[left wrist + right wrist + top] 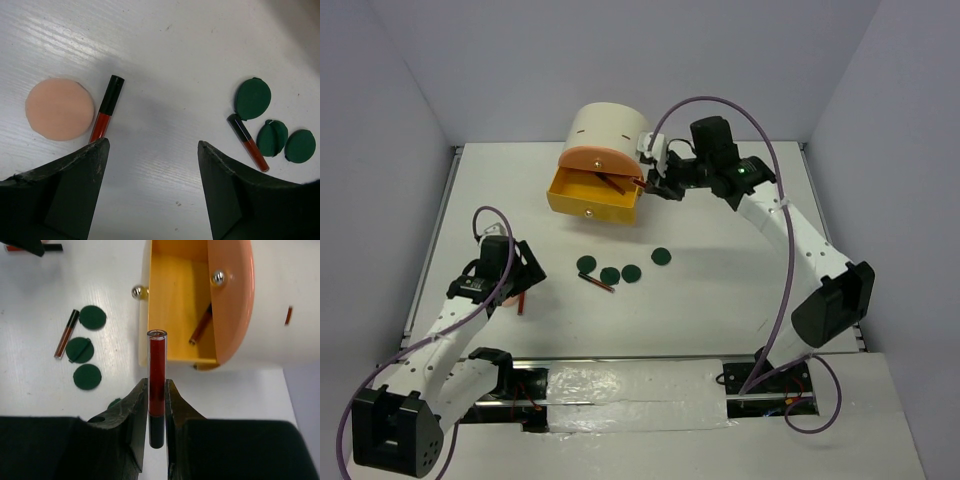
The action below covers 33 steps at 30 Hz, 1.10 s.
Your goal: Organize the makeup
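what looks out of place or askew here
Nothing spilled or damaged. The lip gloss tube in the open yellow drawer lies at a slant, and four green discs and another tube lie loose on the table.

A stick (201, 325) lies, seemingly tilted, in the drawer (175, 300), discs (610, 275) before it.

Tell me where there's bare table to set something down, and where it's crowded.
Bare white table lies between the dark green round discs and the right arm, and left of the cream drum-shaped cabinet. Crowded: the discs with a thin dark-red stick, and around the left pincer beside a peach round puff.
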Motion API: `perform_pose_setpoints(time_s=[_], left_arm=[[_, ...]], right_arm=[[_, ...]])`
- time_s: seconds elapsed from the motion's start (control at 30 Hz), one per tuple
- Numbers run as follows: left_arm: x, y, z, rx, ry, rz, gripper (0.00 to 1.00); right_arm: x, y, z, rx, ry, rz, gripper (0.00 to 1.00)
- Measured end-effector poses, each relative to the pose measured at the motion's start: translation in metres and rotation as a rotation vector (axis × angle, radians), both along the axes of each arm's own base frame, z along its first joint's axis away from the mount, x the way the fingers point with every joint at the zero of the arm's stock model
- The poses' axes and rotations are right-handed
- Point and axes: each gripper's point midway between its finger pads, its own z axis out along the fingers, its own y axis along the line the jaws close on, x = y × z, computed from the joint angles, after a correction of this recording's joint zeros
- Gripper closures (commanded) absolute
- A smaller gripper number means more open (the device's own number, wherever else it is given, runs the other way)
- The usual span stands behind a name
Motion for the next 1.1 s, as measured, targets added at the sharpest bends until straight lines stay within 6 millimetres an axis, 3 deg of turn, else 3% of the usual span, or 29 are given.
perform_pose_setpoints(time_s=[0.2,0.43,0.6,0.73,0.77,0.83,0.97,1.1], left_arm=[[0.000,0.000,0.000,-0.002,0.001,0.004,0.20],[-0.008,0.002,-0.009,-0.012,0.032,0.045,0.23],[-0.014,0.005,-0.015,-0.019,0.058,0.088,0.24],[-0.016,0.009,-0.018,-0.016,0.078,0.130,0.24],[-0.018,0.010,-0.020,-0.016,0.088,0.144,0.24],[-0.020,0.012,-0.024,-0.010,0.106,0.162,0.24],[-0.022,0.014,-0.031,-0.003,0.140,0.185,0.27],[-0.025,0.016,-0.041,0.019,0.184,0.188,0.36]], right_arm=[[0.015,0.049,0.021,0.027,-0.075,0.083,0.97],[0.040,0.093,-0.015,-0.001,-0.039,0.100,0.94],[0.054,0.109,-0.036,-0.009,-0.011,0.080,0.88],[0.061,0.113,-0.047,-0.017,-0.003,0.061,0.59],[0.063,0.114,-0.049,-0.021,-0.001,0.056,0.44],[0.066,0.114,-0.053,-0.026,0.004,0.041,0.33],[0.068,0.113,-0.056,-0.029,0.006,0.024,0.17],[0.066,0.109,-0.052,-0.010,0.029,0.012,0.13]])
